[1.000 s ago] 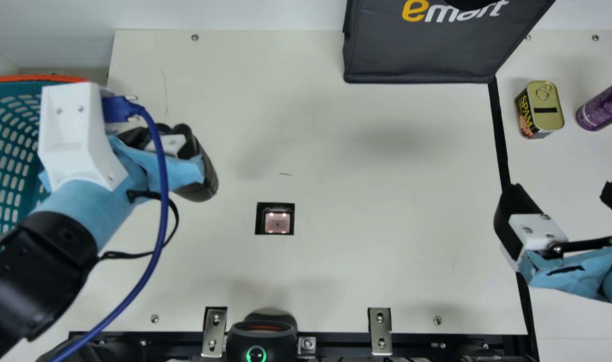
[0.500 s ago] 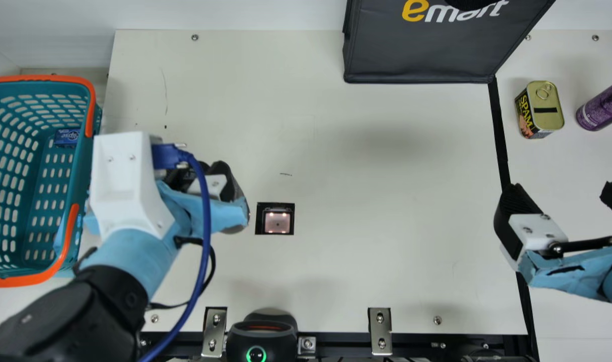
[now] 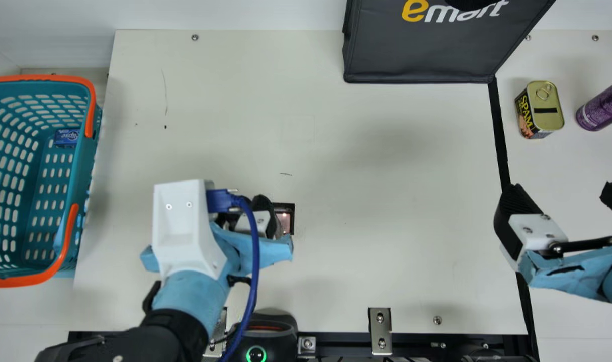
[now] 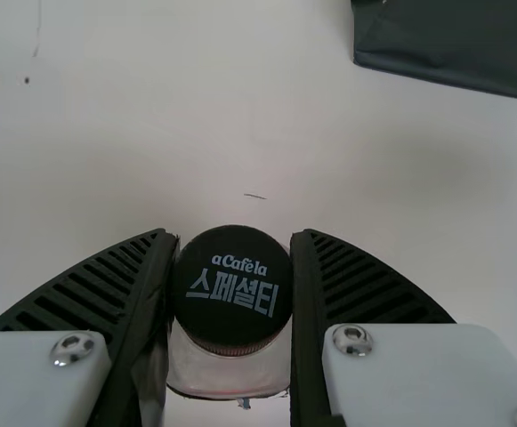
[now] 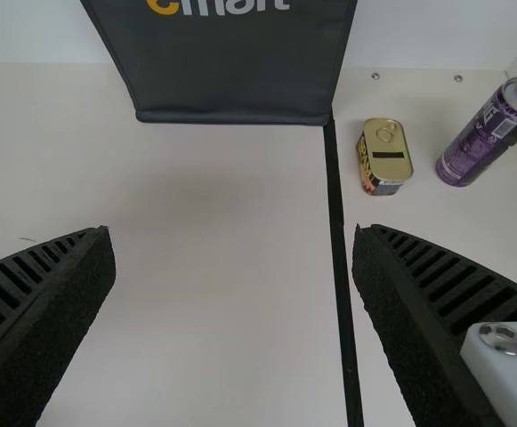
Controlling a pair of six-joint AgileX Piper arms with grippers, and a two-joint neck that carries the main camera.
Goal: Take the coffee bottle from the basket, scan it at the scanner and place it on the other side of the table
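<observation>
In the main view my left gripper (image 3: pixel 243 216) is just left of the scanner window (image 3: pixel 284 221) in the table, partly covering it. The left wrist view has the coffee bottle (image 4: pixel 231 289), black-capped, squeezed between both ribbed fingers of my left gripper (image 4: pixel 231 294). My right gripper (image 3: pixel 562 193) stands open over the black line at the right, nothing between its fingers; in the right wrist view, too, the right gripper (image 5: pixel 234 240) is wide open. The basket (image 3: pixel 79 166), teal with orange handles, is at the far left and holds a small blue pack (image 3: pixel 67 137).
A black bag (image 3: pixel 416 55) stands at the back. Beyond the black line are a yellow-topped tin (image 3: pixel 539 109) and a purple can (image 3: pixel 605 104). A black device (image 3: pixel 263 334) with a green ring sits at the front edge, near my left arm.
My left gripper has carried the bottle from beside the basket rightward and toward the front, to the scanner window. The basket is uncovered. My right arm has stayed still.
</observation>
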